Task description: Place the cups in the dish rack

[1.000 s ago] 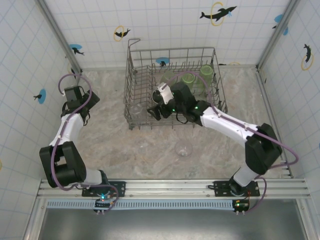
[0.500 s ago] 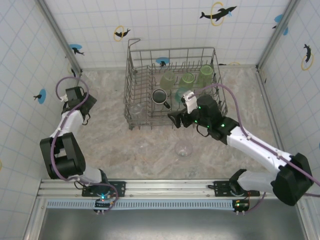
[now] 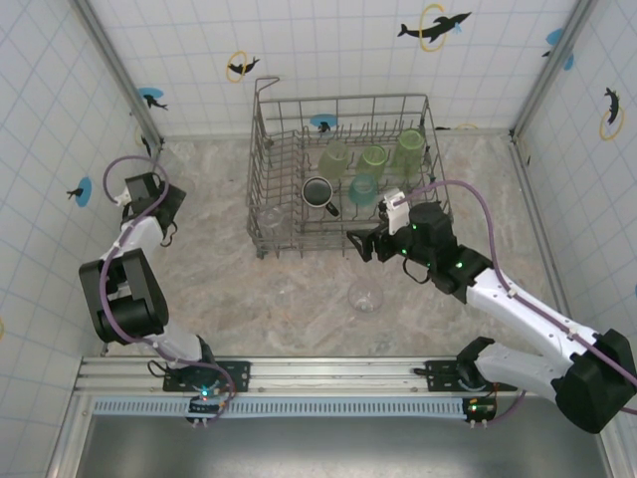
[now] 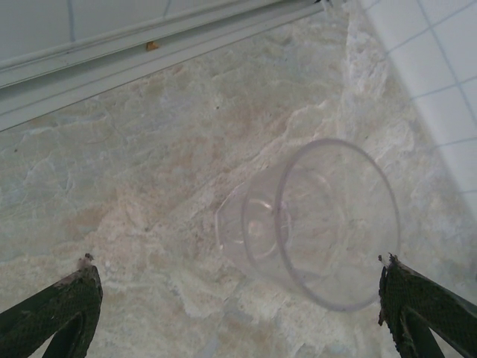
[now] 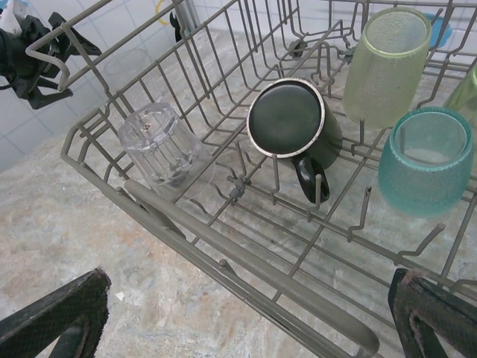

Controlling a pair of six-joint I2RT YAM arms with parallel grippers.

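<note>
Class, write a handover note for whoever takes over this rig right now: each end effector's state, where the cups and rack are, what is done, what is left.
Left end effector: open, facing a clear colourless tumbler near the left edge of the stone-patterned table; not gripping.
Right end effector: open, empty, at the near rail of the grey wire dish rack.
Done: rack holds a pale green tumbler, two green tumblers, a teal tumbler, a dark handled mug and a clear ribbed tumbler.
Remaining: the tumbler by the left end effector and a clear cup in front of the rack.
</note>
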